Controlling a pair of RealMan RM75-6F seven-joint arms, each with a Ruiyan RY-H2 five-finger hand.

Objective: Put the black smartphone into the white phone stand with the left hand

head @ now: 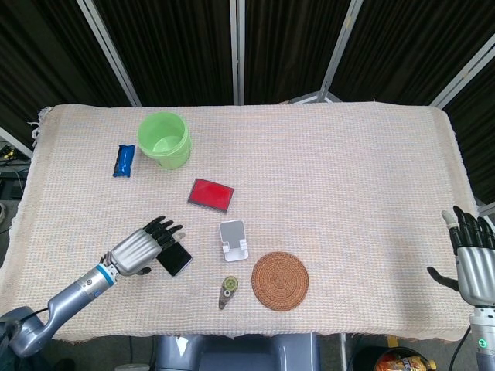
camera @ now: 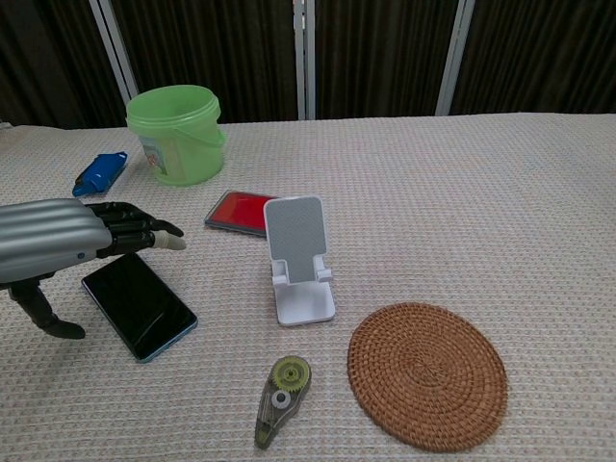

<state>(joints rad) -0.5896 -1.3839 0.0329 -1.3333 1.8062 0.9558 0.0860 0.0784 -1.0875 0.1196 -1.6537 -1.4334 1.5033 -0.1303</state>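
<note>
The black smartphone (camera: 144, 307) lies flat on the cloth, left of the white phone stand (camera: 298, 258); in the head view only its near end (head: 175, 260) shows past my hand. The stand (head: 233, 239) is upright and holds nothing. My left hand (head: 143, 247) hovers over the phone's far end with its fingers stretched out toward the stand; the chest view shows the hand (camera: 67, 241) above the phone, thumb hanging down at its left, holding nothing. My right hand (head: 472, 263) stays open at the table's right front edge, far from both.
A red flat case (camera: 239, 212) lies just behind the stand. The green bucket (camera: 176, 134) and a blue packet (camera: 98, 173) are at the back left. A green tape dispenser (camera: 280, 386) and a round woven coaster (camera: 427, 373) sit near the front.
</note>
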